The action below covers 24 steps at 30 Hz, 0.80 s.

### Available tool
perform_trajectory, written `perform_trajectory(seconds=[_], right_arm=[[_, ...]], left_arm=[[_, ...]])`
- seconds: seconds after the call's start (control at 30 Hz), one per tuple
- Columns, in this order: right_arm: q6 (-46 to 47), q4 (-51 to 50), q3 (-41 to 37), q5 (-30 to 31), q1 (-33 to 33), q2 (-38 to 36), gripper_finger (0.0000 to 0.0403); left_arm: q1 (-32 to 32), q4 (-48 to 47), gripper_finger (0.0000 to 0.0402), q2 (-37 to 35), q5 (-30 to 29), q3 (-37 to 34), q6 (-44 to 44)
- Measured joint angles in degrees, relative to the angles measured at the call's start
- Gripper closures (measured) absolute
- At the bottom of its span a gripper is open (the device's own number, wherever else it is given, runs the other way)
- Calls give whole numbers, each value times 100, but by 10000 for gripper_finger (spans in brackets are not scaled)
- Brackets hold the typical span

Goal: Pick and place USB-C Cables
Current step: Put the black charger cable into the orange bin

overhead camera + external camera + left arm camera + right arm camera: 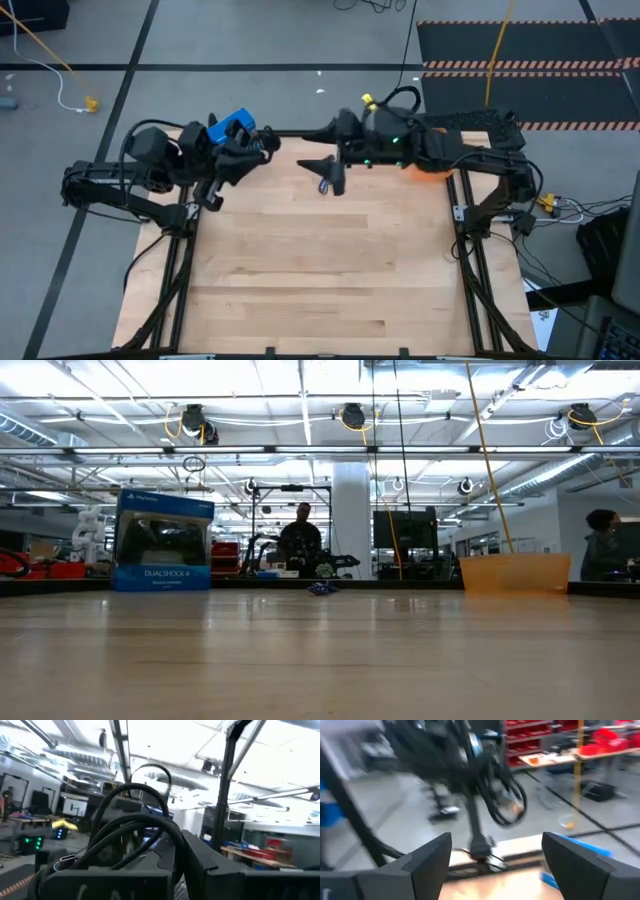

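My left gripper (255, 150) hovers above the table's far left corner, beside a blue game-controller box (232, 127), and is shut on a black USB-C cable (135, 820) whose coil rises in front of the left wrist camera. The same coil (507, 805) hangs in the air in the right wrist view. My right gripper (322, 172) is open over the far middle of the table, its fingers (432, 855) wide apart. Just below it, a purple-blue cable bundle (325, 187) lies on the wood near the far edge (322, 588). Other black cables show. My left gripper holds the black cable's loose coil between its two fingers (205, 865), with several strands (150, 840) passing between them. A metal plug end (65, 862) sticks out to one side. The cable is lifted clear of the table. The exact place of contact is hidden by the fingers.
The blue controller box (162, 540) stands at the far left edge and an orange container (515, 572) at the far right, under my right arm (430, 170). Bare wood (320, 270) fills the middle and near side. People show in the room beyond.
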Motion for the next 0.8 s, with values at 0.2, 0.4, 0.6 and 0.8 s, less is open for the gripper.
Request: perform_trajectory(seconds=[0.2, 0.4, 0.6, 0.8], right_arm=[[-469, 684, -3, 829, 206, 318, 102], [-545, 824, -4, 976, 232, 449, 103], [-532, 1129, -2, 978, 232, 441, 112], [-532, 1137, -2, 994, 215, 443, 157]], left_arm=[[0, 278, 390, 226, -165, 0, -211], [0, 850, 378, 540, -180, 0, -295], [0, 875, 393, 642, -180, 0, -352], [0, 1071, 373, 729, -178, 0, -426]])
